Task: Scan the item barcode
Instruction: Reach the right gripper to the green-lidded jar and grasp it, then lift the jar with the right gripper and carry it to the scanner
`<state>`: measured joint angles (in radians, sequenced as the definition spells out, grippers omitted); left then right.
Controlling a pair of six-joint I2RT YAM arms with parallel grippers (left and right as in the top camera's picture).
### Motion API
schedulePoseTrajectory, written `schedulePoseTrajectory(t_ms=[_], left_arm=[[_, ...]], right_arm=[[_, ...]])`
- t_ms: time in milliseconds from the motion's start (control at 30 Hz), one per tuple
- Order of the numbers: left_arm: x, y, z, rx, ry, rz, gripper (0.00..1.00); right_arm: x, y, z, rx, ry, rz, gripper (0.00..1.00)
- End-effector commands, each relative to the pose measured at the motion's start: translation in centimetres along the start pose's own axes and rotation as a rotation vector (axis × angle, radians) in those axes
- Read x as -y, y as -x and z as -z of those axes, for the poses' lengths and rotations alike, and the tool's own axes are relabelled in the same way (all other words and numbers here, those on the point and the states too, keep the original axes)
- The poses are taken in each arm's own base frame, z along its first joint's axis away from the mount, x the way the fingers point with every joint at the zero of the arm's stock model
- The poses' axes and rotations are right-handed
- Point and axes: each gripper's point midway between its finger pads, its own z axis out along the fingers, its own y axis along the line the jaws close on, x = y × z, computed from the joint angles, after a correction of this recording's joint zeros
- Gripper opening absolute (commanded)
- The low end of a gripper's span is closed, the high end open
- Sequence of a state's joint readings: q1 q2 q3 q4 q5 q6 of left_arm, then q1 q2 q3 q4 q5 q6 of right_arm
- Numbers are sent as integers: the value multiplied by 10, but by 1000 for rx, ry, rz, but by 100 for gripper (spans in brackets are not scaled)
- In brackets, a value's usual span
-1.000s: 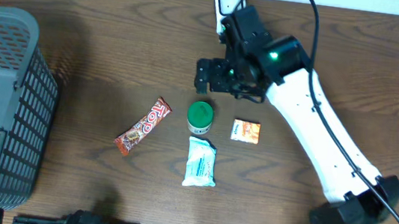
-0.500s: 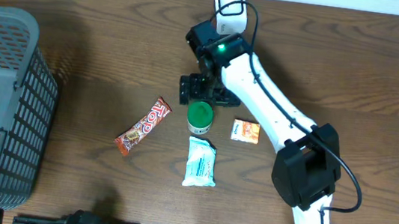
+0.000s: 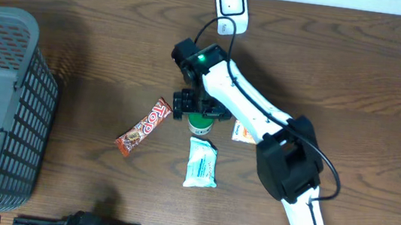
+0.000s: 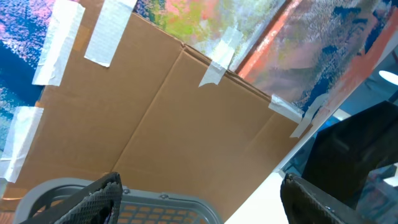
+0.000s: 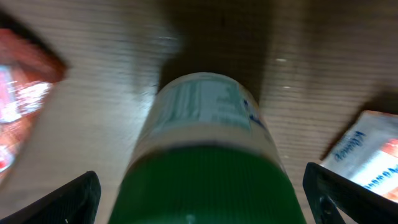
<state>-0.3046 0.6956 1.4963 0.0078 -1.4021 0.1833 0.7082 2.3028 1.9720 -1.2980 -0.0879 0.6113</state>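
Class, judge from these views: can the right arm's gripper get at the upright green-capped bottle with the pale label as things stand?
Probably yes. The right gripper hangs open directly over the green-capped bottle with the pale label, one finger on either side, and nothing shows between them and it.

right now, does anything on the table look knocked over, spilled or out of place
Nothing stands out. The green-lidded bottle stands upright between the open fingers of the right pincer. The candy bar, wipes packet and small orange box lie flat and apart from each other, with nothing spilled or visibly torn.
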Motion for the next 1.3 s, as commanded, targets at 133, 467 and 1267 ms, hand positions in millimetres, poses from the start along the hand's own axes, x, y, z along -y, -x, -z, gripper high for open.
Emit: schedulePoseTrajectory(t_ms=[133,467,1267], left_arm=[[-19,9,2,1,18,51,82],[-19,8,2,1,18,49,82],[-4,-10,1,-1,-28,6,82]], right_arm=[[-4,-7,-17,-23,-42,-49,99],[-1,-10,-37,-26,-50,-147,87],[12,-6,12,-248,266,-128,63]])
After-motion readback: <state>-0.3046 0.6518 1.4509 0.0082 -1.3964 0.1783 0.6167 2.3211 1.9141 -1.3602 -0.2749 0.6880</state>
